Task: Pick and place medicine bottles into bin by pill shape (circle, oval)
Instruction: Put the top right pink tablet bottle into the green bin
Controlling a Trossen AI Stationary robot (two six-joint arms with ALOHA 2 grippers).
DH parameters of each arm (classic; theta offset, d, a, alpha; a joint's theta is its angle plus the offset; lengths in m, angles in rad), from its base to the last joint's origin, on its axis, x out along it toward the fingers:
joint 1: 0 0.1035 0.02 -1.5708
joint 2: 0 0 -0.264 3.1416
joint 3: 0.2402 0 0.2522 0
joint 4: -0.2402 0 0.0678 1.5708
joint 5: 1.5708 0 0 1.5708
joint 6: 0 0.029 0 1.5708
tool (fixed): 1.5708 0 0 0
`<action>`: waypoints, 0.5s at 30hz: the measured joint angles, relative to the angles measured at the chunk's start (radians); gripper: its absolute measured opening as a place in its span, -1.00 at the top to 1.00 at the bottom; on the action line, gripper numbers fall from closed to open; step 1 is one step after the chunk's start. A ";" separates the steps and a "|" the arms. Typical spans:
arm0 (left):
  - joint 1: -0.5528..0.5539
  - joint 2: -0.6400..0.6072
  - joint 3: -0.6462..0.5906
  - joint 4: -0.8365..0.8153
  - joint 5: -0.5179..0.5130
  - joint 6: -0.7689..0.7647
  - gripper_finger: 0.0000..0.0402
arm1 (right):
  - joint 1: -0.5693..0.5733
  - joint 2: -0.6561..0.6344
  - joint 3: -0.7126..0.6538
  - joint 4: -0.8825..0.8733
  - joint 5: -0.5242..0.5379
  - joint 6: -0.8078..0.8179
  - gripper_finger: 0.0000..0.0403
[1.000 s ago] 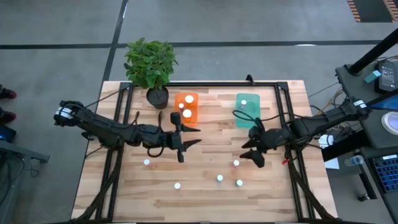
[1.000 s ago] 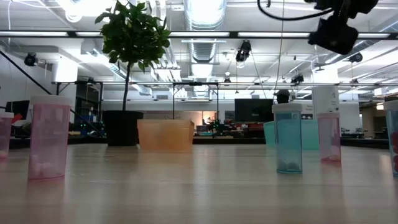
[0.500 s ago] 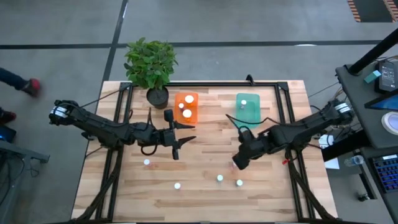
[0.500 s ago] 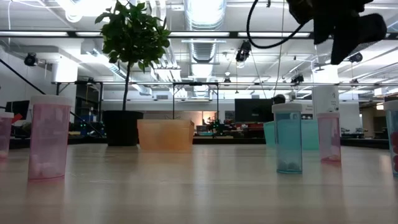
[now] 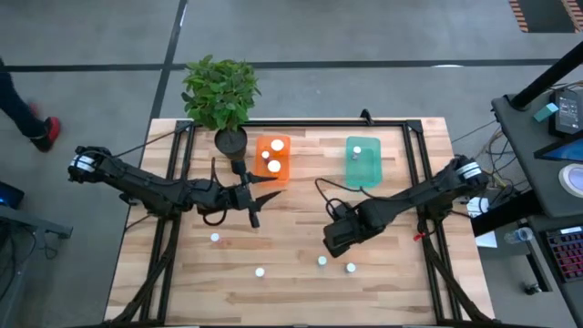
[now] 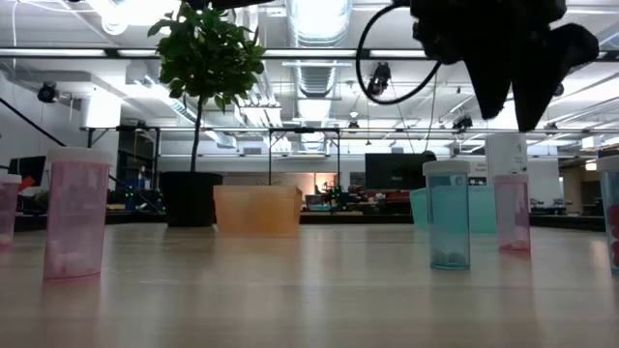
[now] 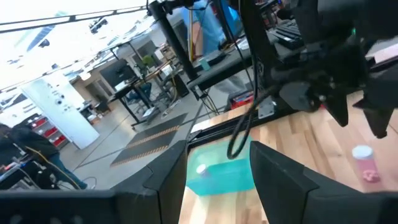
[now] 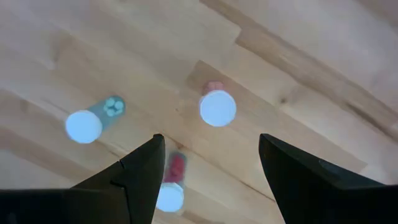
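Several small white-capped medicine bottles stand upright on the wooden table: one (image 5: 215, 239) near left, one (image 5: 260, 271), one (image 5: 322, 261) and one (image 5: 351, 267) toward the near edge. The orange tub (image 5: 273, 158) holds three bottles and the teal tub (image 5: 363, 160) holds one. My right gripper (image 5: 335, 240) is open, points down and hovers above a pink bottle (image 8: 217, 107), a teal bottle (image 8: 84, 124) and a blue one (image 8: 169, 196) with red pills. My left gripper (image 5: 262, 199) is open and empty, just near of the orange tub.
A potted plant (image 5: 220, 96) in a black pot stands at the far left, next to the orange tub. Black frame rails (image 5: 414, 159) run along the table's left, right and far sides. A person's foot (image 5: 41, 132) shows on the floor beyond the table's left edge.
My right gripper has gone toward the table's left and near edges and come down, so that it now hangs over the bottles near the front; it stays open. My left gripper has drawn back a little toward the table's left edge.
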 joint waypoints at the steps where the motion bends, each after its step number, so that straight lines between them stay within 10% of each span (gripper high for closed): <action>1: -0.001 -0.004 -0.004 -0.002 0.000 0.000 0.22 | -0.001 0.013 0.000 -0.001 -0.002 0.001 -0.22; 15: 0.000 -0.073 -0.057 0.002 0.000 -0.022 0.22 | -0.010 0.138 -0.005 -0.010 0.005 -0.029 -0.22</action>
